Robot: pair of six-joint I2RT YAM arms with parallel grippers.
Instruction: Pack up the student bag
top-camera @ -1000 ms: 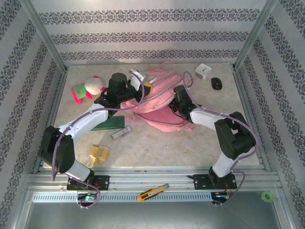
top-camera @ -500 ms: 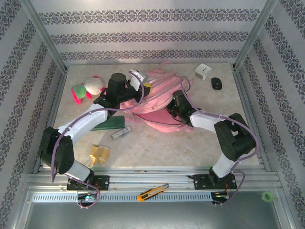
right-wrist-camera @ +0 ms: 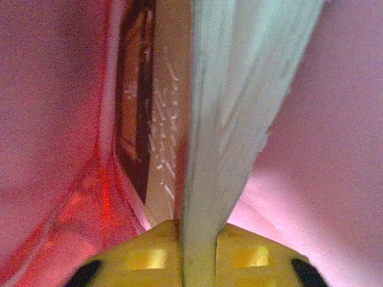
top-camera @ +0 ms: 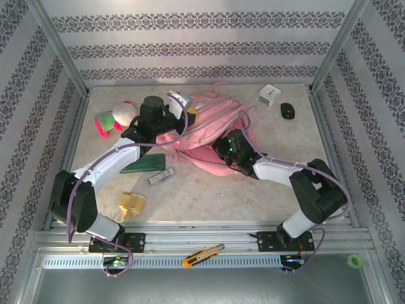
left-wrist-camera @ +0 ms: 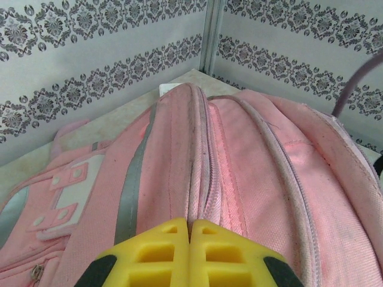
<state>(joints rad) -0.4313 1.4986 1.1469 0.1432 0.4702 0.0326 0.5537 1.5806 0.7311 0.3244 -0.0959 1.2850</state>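
Note:
The student bag (top-camera: 212, 120), a large pink backpack, lies at the back middle of the table. My left gripper (left-wrist-camera: 190, 226) is shut on a fold of its pink fabric beside a zip line (left-wrist-camera: 209, 179), holding the top edge up. In the top view that gripper (top-camera: 192, 116) sits at the bag's left side. My right gripper (right-wrist-camera: 197, 236) reaches inside the bag's pink interior (right-wrist-camera: 54, 119), shut on a thin pale book (right-wrist-camera: 239, 101) standing on edge between its fingers. From above, the right wrist (top-camera: 235, 147) is at the bag's mouth and its fingertips are hidden by fabric.
A pink-and-green plush toy (top-camera: 114, 117) lies at the back left. A green flat thing (top-camera: 147, 164), a silver bar (top-camera: 161, 177) and a yellow item (top-camera: 132, 202) lie front left. A white box (top-camera: 269, 94) and a black mouse (top-camera: 288, 111) sit back right. A utility knife (top-camera: 202, 255) rests on the front rail.
The right arm has moved toward the front and slightly left at the bag's opening with the book. The left gripper has shifted slightly left, still pinching the bag's edge.

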